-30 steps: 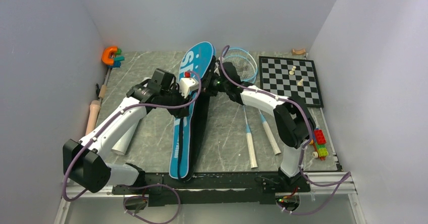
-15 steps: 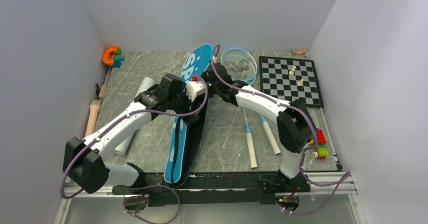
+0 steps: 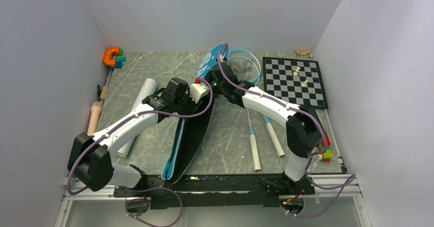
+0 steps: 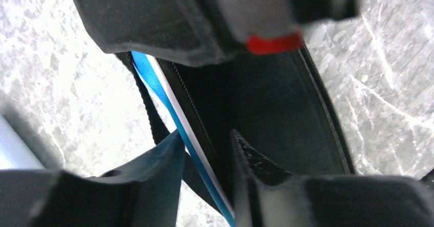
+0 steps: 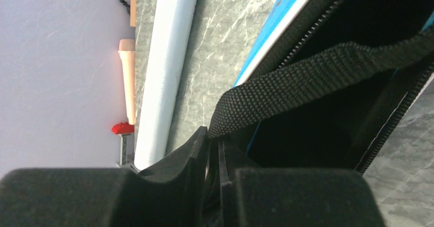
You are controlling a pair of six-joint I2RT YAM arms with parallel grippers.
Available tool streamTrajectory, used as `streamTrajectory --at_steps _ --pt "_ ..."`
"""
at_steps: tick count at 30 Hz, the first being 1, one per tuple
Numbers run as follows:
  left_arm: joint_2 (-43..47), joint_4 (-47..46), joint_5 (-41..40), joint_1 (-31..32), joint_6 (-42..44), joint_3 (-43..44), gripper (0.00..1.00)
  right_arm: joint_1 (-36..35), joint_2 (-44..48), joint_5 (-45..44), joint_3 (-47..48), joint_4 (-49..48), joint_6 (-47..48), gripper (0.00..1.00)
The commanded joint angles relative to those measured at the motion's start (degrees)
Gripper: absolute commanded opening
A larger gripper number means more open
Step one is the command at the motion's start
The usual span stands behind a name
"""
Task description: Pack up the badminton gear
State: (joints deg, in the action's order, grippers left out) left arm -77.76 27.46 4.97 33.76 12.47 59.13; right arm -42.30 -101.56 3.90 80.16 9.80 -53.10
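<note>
The blue bag (image 3: pixel 211 59) stands tilted on its edge in the middle of the table, its black inside (image 3: pixel 190 135) showing. My right gripper (image 3: pixel 214 78) is above the bag's head end. It is shut on the bag's black strap (image 5: pixel 307 71), which runs into my right gripper (image 5: pixel 212 137). My left gripper (image 3: pixel 199 91) is beside it. In the left wrist view my left gripper (image 4: pixel 205 135) is open astride the bag's blue-and-white rim (image 4: pixel 169 109). Two light-blue rackets (image 3: pixel 244 66) lie right of the bag, white handles (image 3: pixel 255 158) toward me. The white tube (image 3: pixel 134 117) lies at left.
A chessboard (image 3: pixel 294 81) with a few pieces sits at the back right. An orange clamp (image 3: pixel 111 56) is at the back left corner. A wooden handle (image 3: pixel 94 117) lies along the left wall. Coloured bricks (image 3: pixel 324 146) sit by the right arm's base.
The bag has been raised from flat onto its edge, its strap pulled up by the right gripper. The left gripper moved down onto the bag's rim. The tube's far end is now uncovered.
</note>
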Motion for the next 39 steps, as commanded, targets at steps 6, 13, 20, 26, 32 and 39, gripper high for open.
streamTrajectory --at_steps 6,13,20,26,32,39 --pt "-0.22 0.09 2.65 -1.78 -0.87 0.48 0.03 0.36 3.35 5.81 -1.57 -7.51 -1.64 0.35" --pt "0.33 0.88 3.25 -3.53 -1.92 0.47 0.00 3.45 5.67 9.74 -3.07 -8.36 -0.09 0.58" --pt "-2.38 6.06 8.10 -6.81 -6.06 5.24 0.00 8.74 12.31 13.63 -5.87 -4.15 5.58 0.73" --pt "-6.87 13.56 9.63 -10.03 -9.84 11.50 0.00 16.20 20.47 9.91 -9.87 4.22 13.13 0.75" --pt "-6.53 15.23 10.55 -12.56 -11.24 13.97 0.00 24.78 21.59 0.98 -11.94 13.86 20.41 0.79" --pt "-6.99 18.15 15.33 -15.22 -12.04 19.28 0.00 28.48 16.14 -5.62 -15.85 15.42 23.44 0.73"
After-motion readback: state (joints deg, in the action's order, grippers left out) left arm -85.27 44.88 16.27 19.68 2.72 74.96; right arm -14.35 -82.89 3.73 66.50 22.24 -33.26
